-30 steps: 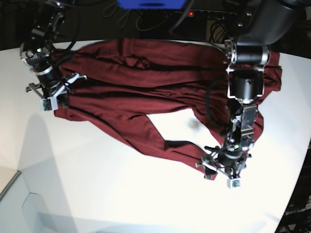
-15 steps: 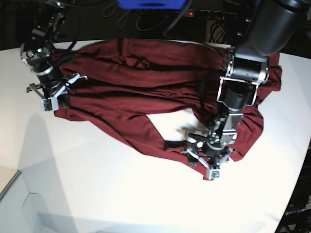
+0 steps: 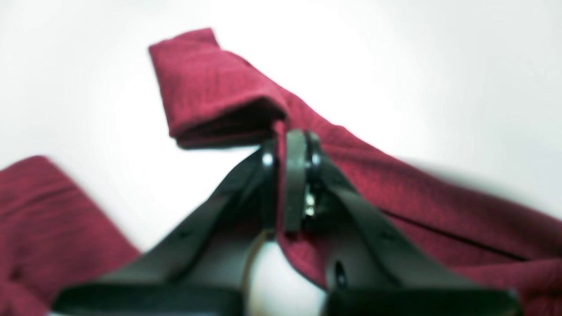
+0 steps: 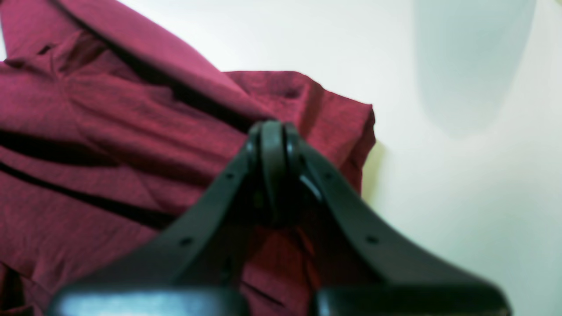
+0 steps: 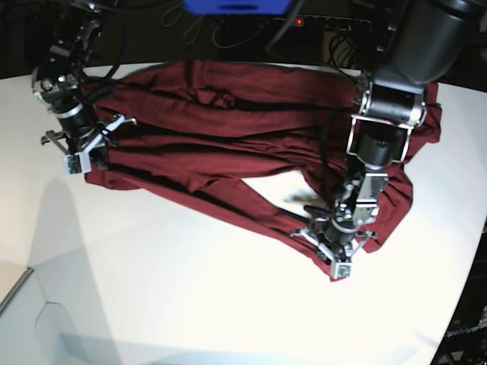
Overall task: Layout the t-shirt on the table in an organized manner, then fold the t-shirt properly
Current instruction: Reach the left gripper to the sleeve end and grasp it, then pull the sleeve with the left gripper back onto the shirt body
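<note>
The maroon t-shirt (image 5: 228, 114) lies crumpled in long folds across the far half of the white table (image 5: 190, 304). My left gripper (image 5: 337, 257) is at the shirt's front right edge, shut on a thin fold of the fabric. In the left wrist view the gripper (image 3: 290, 145) pinches the cloth (image 3: 210, 87) just above the table (image 3: 395, 52). My right gripper (image 5: 82, 148) is at the shirt's left end, shut on the fabric. The right wrist view shows this gripper (image 4: 272, 131) closed on the bunched shirt (image 4: 109, 131).
A blue object (image 5: 236, 6) and cables (image 5: 335, 23) sit behind the table's far edge. The table's curved edge runs down the right side (image 5: 468, 289). A lower grey surface shows at the front left corner (image 5: 30, 319).
My left gripper moved left from the bare table onto the shirt's front edge and closed on it. The front strip of cloth now runs straighter toward it. The right arm has not moved.
</note>
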